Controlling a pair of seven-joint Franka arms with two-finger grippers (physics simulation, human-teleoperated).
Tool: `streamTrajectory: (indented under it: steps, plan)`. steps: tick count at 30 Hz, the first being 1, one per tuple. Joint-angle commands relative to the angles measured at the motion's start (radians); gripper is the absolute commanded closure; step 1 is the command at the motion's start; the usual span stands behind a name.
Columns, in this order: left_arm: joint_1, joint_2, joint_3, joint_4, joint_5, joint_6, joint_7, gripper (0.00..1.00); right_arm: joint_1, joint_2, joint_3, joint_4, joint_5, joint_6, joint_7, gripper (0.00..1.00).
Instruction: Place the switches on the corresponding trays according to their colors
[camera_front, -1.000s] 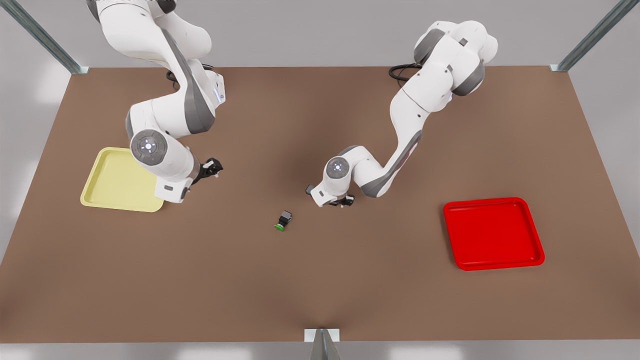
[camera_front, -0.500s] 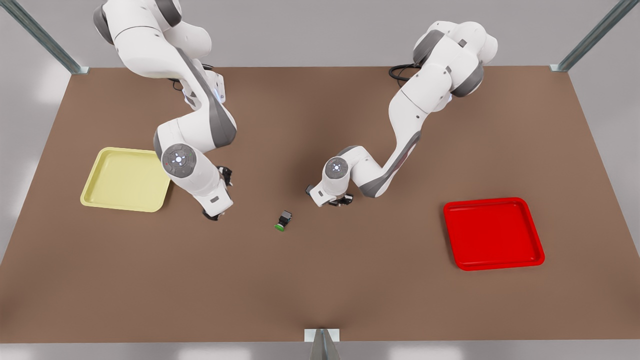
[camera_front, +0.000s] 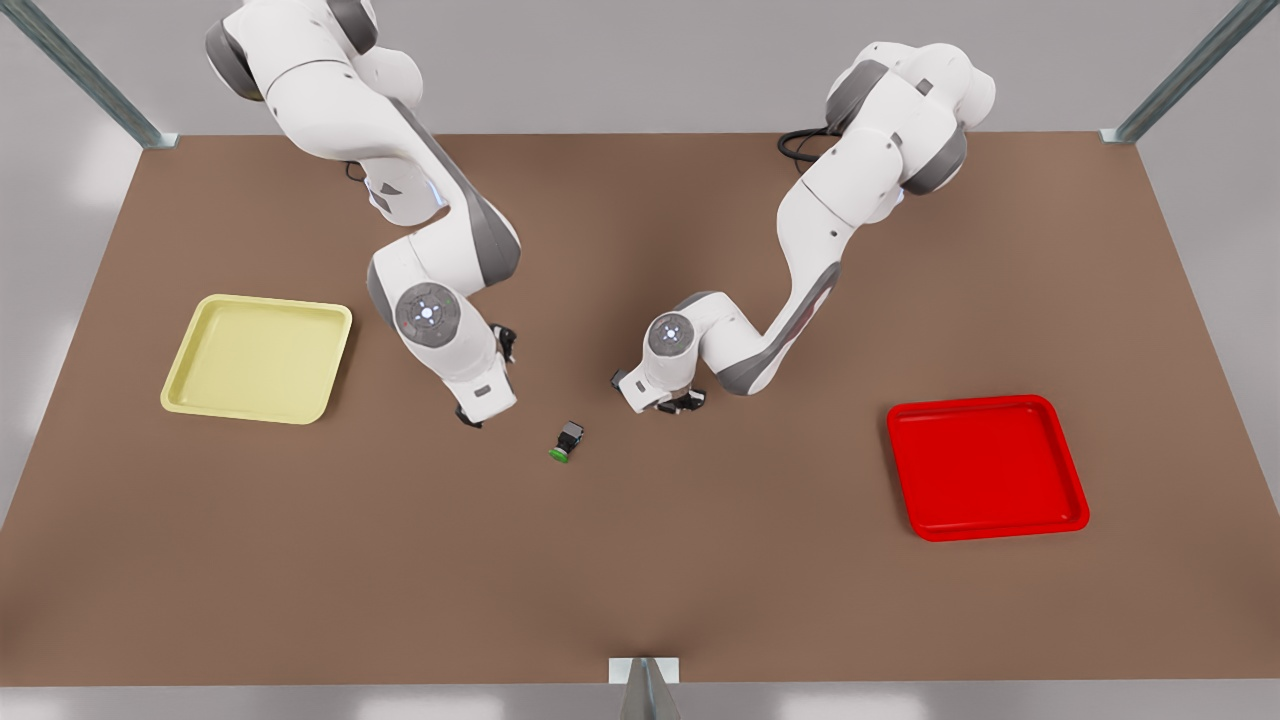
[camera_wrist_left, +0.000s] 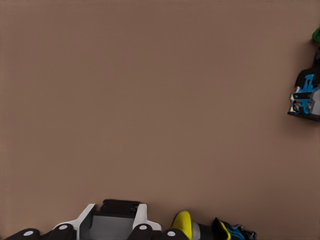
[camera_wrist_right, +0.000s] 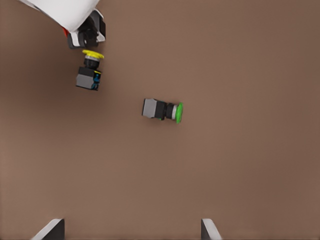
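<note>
1. Near mid-tabletop (camera_front: 640, 580), the left tool (camera_front: 468, 418) now sits just beside the green switch (camera_front: 567, 441). A second ago its arm hung over the yellow tray's near corner.
2. That swing leaves the yellow tray (camera_front: 255, 360) fully uncovered and empty, with the left tool well apart from it.
3. The yellow switch (camera_wrist_right: 89, 75) lies on the table beside the right tool. The left tool is open and empty.
4. For the task this reads as a step forward: the left tool is moving in towards the switches, and no placement is done.
5. The right tool (camera_front: 682, 403) has hardly moved and waits on the other side of the green switch. Whether its fingers hold anything, we cannot tell.
6. The red tray (camera_front: 985, 465) lies empty at the front view's right, well apart from both tools.
7. Count: two arms, two trays (one yellow, one red), and two switches that we can place (one yellow, one green). Where the red switch is, we cannot tell.
</note>
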Motion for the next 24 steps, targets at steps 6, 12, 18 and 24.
streamTrajectory:
  steps: [6, 12, 18, 24]
  plan:
    - [0.041, -0.193, 0.025, -0.138, -0.145, -0.022, 0.115, 0.49, 0.005, -0.012, 0.002, 0.034, 0.008, 0.008, 0.046, 0.0]
    - [0.172, -0.394, 0.097, -0.344, -0.226, -0.025, 0.29, 0.49, 0.195, 0.078, 0.017, 0.058, 0.031, 0.147, 0.305, 0.0]
    - [0.242, -0.397, 0.242, -0.371, -0.251, -0.006, 0.491, 0.49, 0.259, 0.146, 0.017, 0.037, 0.023, 0.178, 0.653, 0.0]
    - [0.428, -0.394, 0.298, -0.361, -0.248, -0.008, 0.647, 0.47, 0.261, 0.267, 0.011, 0.034, -0.066, 0.284, 0.647, 0.0]
